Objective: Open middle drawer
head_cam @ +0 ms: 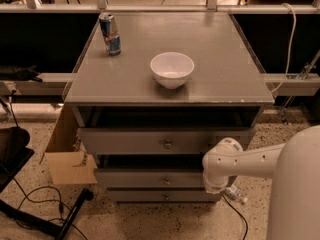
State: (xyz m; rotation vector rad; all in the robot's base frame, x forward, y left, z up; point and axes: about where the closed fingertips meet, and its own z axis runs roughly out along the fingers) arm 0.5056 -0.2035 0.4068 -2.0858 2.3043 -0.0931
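Observation:
The grey cabinet has three stacked drawers. The middle drawer [150, 178] is the second one, a shallow flat front with a small round knob [167, 180]. A dark gap shows above its front. My gripper [214, 188] hangs from the white arm [250, 160] at the right end of the middle drawer's front, right of the knob. It points down and is mostly hidden behind the wrist. The taller top drawer [145, 141] stands slightly out, and the lowest drawer [150, 196] sits below.
A white bowl [172, 69] and a drink can [110, 34] stand on the cabinet top [225, 64]. A cardboard box [65, 154] leans at the cabinet's left. Cables and a dark stand leg [70, 216] lie on the speckled floor at the left. A small bottle [235, 194] lies by the cabinet's right foot.

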